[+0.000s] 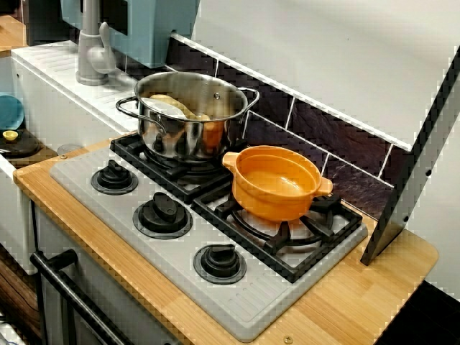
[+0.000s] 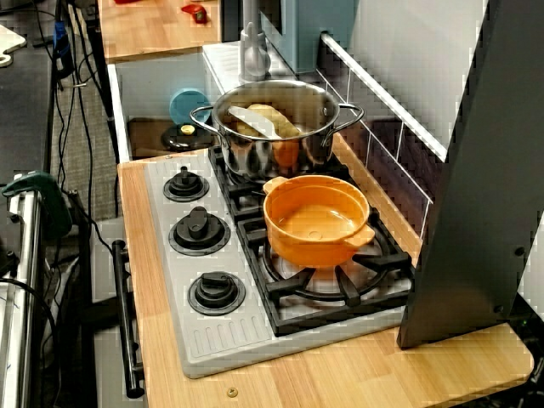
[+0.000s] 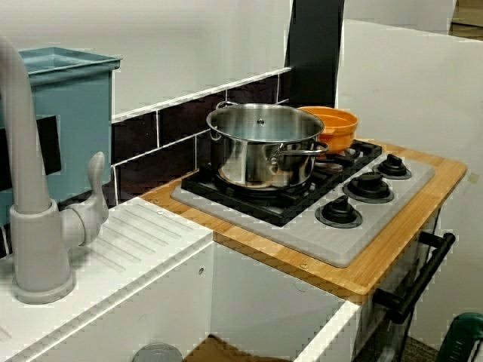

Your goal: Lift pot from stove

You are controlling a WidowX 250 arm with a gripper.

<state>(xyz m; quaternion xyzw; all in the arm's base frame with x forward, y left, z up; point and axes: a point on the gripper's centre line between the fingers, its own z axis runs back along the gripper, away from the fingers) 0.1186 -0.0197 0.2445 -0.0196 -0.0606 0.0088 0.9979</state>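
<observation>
Faucet (image 1: 92, 50) stands far left on the white sink top, w/ a teal box (image 1: 147, 25) behind it. Going right, we see the stove (image 1: 108, 208), grey, set in a wooden counter (image 1: 345, 305), three black knobs along its near edge. On the left burner grate sits a steel pot (image 1: 188, 115), shiny, w/ wire loop handles and pale objects inside; we can't tell what they are. Just right of it, on the right burner grate, sits the pot (image 1: 277, 183): orange, squat, upright, interior bare, one stubby handle twd the steel pot, other on the opp side. The two pots are v. close; we can't tell if they touch. A dark slanted panel (image 1: 417, 158) rises at the counter's right end. No gripper shows in any view, so we can't tell how its jaws stand.
</observation>
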